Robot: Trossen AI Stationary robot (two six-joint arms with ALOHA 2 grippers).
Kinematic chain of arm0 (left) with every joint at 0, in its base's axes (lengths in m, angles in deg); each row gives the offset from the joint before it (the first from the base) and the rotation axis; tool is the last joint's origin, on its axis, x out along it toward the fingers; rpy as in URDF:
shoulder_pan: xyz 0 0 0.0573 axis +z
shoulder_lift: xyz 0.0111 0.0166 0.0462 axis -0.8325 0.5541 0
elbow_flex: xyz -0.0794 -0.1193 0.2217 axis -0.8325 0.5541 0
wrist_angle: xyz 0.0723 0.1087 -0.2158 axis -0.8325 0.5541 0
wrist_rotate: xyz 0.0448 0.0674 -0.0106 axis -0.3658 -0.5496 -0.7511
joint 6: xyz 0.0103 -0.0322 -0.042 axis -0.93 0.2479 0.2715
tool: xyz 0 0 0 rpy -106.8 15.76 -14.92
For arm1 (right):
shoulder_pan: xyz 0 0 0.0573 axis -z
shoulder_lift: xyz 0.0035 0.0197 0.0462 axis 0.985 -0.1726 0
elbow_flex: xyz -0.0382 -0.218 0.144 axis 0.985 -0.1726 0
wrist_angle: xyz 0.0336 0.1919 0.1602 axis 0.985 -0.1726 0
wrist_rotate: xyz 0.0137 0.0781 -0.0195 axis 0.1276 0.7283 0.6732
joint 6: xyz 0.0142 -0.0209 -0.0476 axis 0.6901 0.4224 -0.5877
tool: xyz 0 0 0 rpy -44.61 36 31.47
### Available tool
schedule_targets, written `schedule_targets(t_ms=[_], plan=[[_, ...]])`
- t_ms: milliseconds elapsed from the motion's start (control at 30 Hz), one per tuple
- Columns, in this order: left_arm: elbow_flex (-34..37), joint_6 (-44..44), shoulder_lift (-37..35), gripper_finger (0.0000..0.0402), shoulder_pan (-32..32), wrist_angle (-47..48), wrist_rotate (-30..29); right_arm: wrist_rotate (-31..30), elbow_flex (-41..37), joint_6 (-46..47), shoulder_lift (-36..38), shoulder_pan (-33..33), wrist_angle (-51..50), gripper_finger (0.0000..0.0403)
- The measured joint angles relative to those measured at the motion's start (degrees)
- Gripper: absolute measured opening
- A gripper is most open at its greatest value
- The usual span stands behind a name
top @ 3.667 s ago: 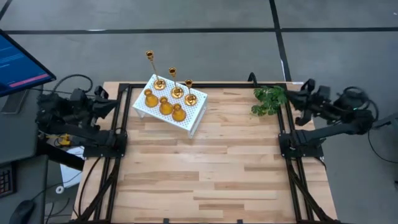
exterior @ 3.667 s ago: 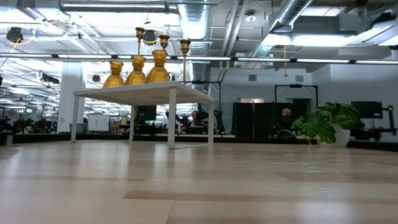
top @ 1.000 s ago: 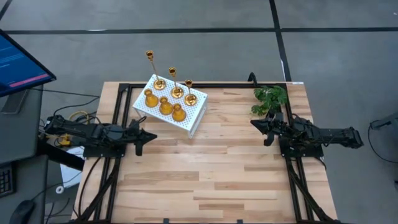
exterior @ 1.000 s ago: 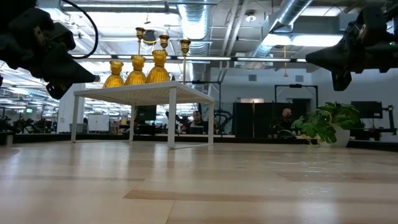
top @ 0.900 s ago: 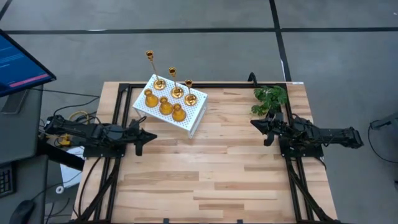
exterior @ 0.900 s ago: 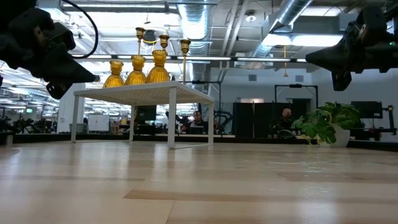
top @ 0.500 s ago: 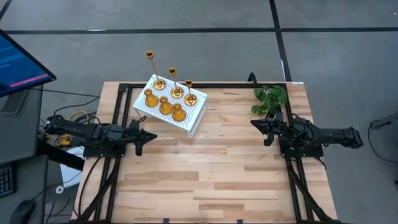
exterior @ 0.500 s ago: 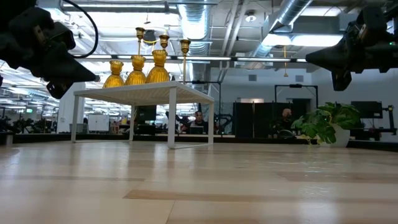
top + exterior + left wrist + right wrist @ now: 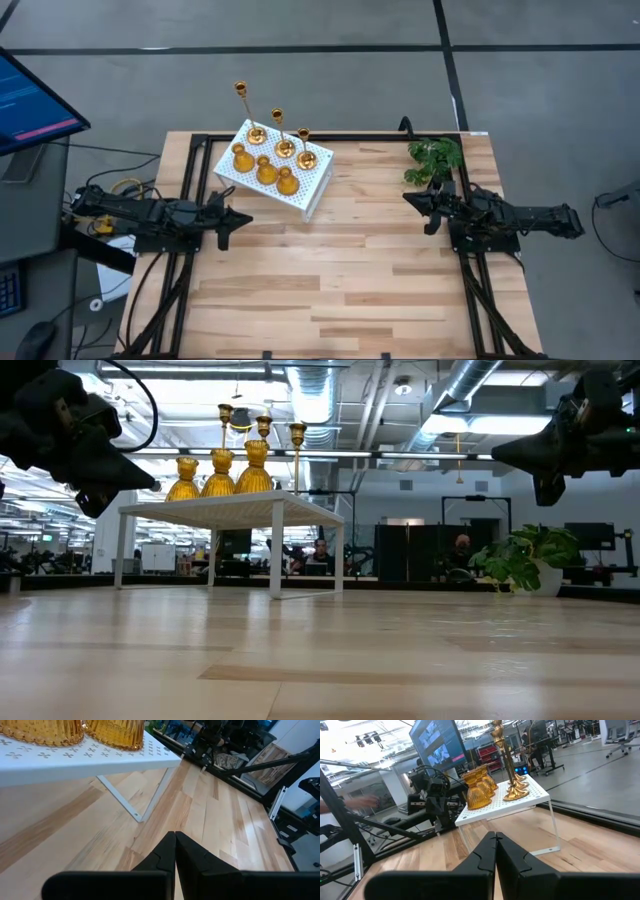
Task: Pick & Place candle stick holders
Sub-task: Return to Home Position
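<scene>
Six gold candle stick holders stand by their bases on a white perforated stand (image 9: 270,170) at the table's far left. Three tall-stemmed ones (image 9: 279,133) stand along its far side, three short bell-shaped ones (image 9: 264,169) along its near side; all show in the low view (image 9: 222,472). My left gripper (image 9: 246,219) is shut and empty above the table's left edge, near the stand; its wrist view (image 9: 175,836) shows the fingertips together. My right gripper (image 9: 407,198) is shut and empty above the right side, pointing toward the stand (image 9: 512,795).
A green leafy plant (image 9: 433,160) stands at the table's far right corner, just beyond my right gripper. Black frame rails (image 9: 190,210) run along the table's left and right edges. Bare wood lies between the arms (image 9: 330,260). A monitor (image 9: 30,105) stands off the table's left.
</scene>
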Motion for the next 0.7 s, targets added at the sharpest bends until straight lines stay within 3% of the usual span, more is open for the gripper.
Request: schedule_targets(t_ms=[700], plan=[[0.00,0.00,0.00,0.0008,0.00,-0.43,0.00,0.00,0.00,0.00,0.00,0.00,0.00,0.0000]])
